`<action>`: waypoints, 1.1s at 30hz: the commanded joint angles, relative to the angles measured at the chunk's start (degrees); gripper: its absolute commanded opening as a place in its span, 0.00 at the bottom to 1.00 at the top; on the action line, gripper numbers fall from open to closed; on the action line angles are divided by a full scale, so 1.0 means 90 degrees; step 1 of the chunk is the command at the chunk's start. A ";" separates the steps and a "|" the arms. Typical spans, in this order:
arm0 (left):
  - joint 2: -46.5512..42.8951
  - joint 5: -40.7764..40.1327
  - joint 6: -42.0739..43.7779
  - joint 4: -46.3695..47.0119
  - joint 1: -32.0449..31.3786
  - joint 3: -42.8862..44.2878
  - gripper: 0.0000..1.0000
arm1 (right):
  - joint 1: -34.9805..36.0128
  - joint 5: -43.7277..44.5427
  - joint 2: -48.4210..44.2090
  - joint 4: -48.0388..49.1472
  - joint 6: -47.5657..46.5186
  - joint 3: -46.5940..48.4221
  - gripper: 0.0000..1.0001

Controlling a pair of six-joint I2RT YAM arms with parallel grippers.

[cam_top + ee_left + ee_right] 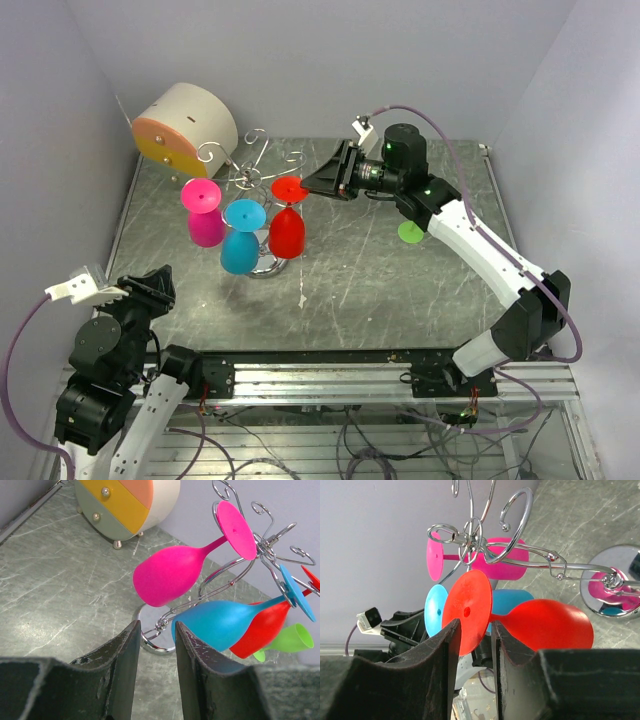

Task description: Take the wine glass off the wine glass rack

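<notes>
**Operator:** What's the surface and the room like?

**Spotter:** You have a grey, scratched, marbled table closed in by plain pale walls. At the back left sits a beige drum with an orange face. The rack stands left of centre, with its shiny round base on the table. Three glasses hang from its hooks by their feet, bowls down: the pink glass on the left, the blue glass in the middle and the red glass on the right. A green glass is off the rack, on the table, partly hidden by your right arm.

**Operator:** And the arms?

**Spotter:** Your right arm rises from its base at the near right and bends at the elbow. Its wrist turns left across the back of the table at hook height. The right gripper points at the red glass's foot. Its fingers are parted by a narrow gap, and the foot sits just past the tips, wider than that gap. I see nothing pinched.

**Operator:** The left?

**Spotter:** Your left arm is folded low over its base at the near left corner. The left gripper faces the rack from well away. Its fingers are apart with only table between them.
</notes>
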 commanded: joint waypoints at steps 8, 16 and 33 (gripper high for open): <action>-0.0067 -0.0164 -0.0071 0.0014 -0.0061 0.0014 0.44 | 0.0040 -0.0332 0.0087 0.0680 0.0221 -0.0124 0.26; -0.0075 -0.0164 -0.0071 0.0007 -0.0061 0.0014 0.44 | 0.0049 -0.0414 0.0216 0.0756 0.0297 -0.0045 0.24; -0.0083 -0.0189 -0.0083 0.0000 -0.0060 0.0010 0.44 | 0.0052 -0.0510 0.0164 0.1142 0.0466 -0.0158 0.00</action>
